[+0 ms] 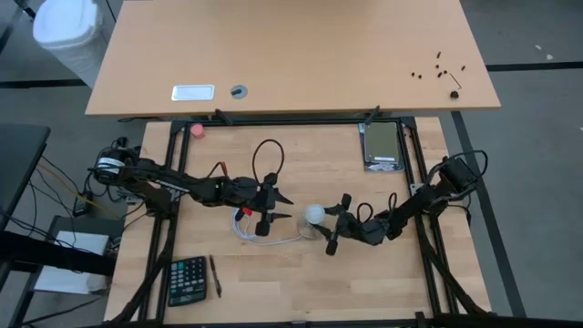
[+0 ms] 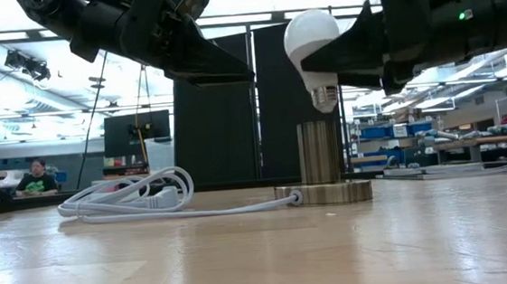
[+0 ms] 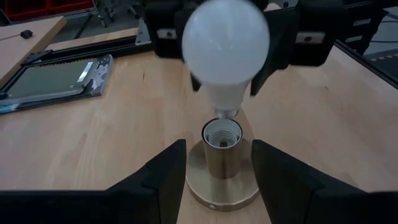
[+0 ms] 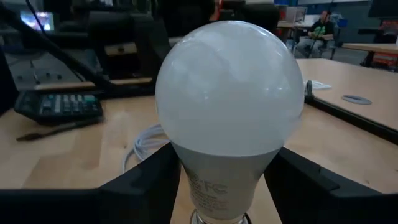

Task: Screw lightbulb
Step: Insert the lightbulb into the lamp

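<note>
The white lightbulb [image 2: 312, 39] hangs upright, its screw base [image 2: 323, 96] pointing down, a little above the open brass socket [image 2: 319, 150]. The socket stands on a round brass base [image 2: 323, 193]. My right gripper [image 1: 328, 225] comes in from the table's right and is shut on the bulb [image 4: 230, 93]. My left gripper [image 1: 276, 208] is open and empty, off the table to the left of the bulb. In its wrist view its fingers [image 3: 163, 180] frame the socket [image 3: 222, 138] from a distance. My right gripper pinches the bulb between its two fingers at the tapering white neck [image 4: 219, 180], just under the globe. The fingers [image 4: 146, 183] lie roughly level, coming from the table's right side. The bulb is upright and lifted clear, its screw base just above the socket's mouth.
A white cord [image 2: 131, 201] runs from the base and lies coiled on the table to its left. A calculator [image 1: 188, 279] and a pen [image 1: 216, 275] lie near the front left. A flat silvery device [image 1: 383, 146] lies at the back right. A person [image 2: 31, 178] sits far behind.
</note>
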Available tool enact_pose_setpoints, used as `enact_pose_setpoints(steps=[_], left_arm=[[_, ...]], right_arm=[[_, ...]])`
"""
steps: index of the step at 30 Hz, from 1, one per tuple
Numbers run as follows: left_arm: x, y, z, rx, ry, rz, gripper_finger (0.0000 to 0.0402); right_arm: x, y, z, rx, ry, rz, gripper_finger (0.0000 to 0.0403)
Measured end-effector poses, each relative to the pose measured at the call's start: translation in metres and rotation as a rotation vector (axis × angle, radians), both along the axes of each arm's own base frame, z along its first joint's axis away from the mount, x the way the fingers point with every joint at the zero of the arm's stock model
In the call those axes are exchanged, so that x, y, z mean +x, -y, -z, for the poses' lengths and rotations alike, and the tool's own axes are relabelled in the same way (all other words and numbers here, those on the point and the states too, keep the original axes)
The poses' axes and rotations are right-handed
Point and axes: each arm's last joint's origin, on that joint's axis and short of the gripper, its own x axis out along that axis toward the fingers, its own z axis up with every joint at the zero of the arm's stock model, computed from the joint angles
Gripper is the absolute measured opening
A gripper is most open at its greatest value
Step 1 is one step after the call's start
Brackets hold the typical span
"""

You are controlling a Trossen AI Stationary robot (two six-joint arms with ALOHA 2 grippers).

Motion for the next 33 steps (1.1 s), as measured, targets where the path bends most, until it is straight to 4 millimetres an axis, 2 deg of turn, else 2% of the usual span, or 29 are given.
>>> enact_pose_setpoints(steps=[8,17,33], left_arm=[[0.000,0.000,-0.001,-0.003,0.011,-0.001,0.0188],[0.000,0.000,-0.001,-0.005,0.010,-0.002,0.0188],[0.000,0.000,0.000,-0.010,0.002,0.008,0.0188]], right_arm=[[0.008,0.014,0.004,0.032,-0.029,-0.082,0.0227],[0.006,0.015,0.017,0.080,-0.136,-0.087,0.0227],[0.006,0.017,0.019,0.065,-0.165,-0.101,0.0227]])
